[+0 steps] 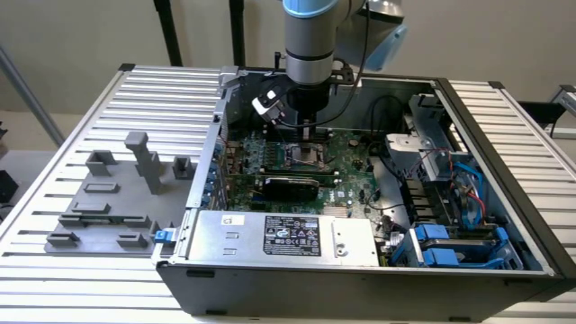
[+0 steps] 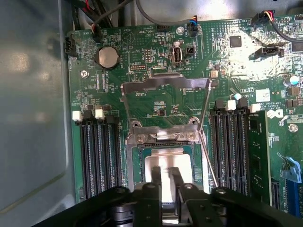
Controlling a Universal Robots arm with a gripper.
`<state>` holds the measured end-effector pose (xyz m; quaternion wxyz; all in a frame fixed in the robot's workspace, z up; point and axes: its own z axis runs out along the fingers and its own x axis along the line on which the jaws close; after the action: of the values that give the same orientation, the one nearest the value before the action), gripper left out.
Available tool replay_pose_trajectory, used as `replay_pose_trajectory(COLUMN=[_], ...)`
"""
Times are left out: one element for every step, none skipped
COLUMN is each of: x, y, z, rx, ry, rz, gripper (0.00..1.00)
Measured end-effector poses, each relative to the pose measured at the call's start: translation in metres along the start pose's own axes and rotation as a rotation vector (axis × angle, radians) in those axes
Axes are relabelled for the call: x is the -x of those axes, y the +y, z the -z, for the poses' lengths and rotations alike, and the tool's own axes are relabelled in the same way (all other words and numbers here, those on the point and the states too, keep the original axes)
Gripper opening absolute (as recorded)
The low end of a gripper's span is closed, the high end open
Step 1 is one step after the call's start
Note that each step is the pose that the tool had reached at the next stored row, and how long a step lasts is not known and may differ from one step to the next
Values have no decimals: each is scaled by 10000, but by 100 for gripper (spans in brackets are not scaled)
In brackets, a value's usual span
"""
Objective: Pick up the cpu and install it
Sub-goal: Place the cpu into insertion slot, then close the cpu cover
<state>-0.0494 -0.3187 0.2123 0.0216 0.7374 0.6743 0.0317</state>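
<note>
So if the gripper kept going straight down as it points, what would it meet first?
The cpu at the open socket, right under the gripper; whether they already touch is unclear.

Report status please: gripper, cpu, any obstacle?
Gripper low, right above the cpu. The cpu lies in the open socket. Load plate raised, not in the way.

I see gripper [image 1: 306, 118] deep inside computer case [image 1: 360, 283], low over cpu [image 2: 168, 160] in socket [image 2: 136, 165]. Open load plate [image 2: 163, 79] stands just beyond gripper. Thin lever [image 2: 208, 156] slants close beside it. Memory slots [image 2: 99, 156] flank gripper on both sides, near. Black cables [image 1: 382, 111] hang close beside arm. Free room I find: straight above gripper, through open case top.
</note>
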Motion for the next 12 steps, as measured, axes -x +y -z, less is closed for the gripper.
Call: replay_pose_trajectory(x=[0,0,0,0,0,0,0,0,0,0,0,0], y=[0,0,0,0,0,0,0,0,0,0,0,0], z=[0,0,0,0,0,0,0,0,0,0,0,0], rx=[0,0,0,0,0,0,0,0,0,0,0,0], ry=[0,1,1,0,1,1,1,1,0,0,1,0], rz=[1,0,0,0,1,0,1,0,0,0,0,0], gripper=[19,13,11,11,11,11,11,11,11,11,11,11])
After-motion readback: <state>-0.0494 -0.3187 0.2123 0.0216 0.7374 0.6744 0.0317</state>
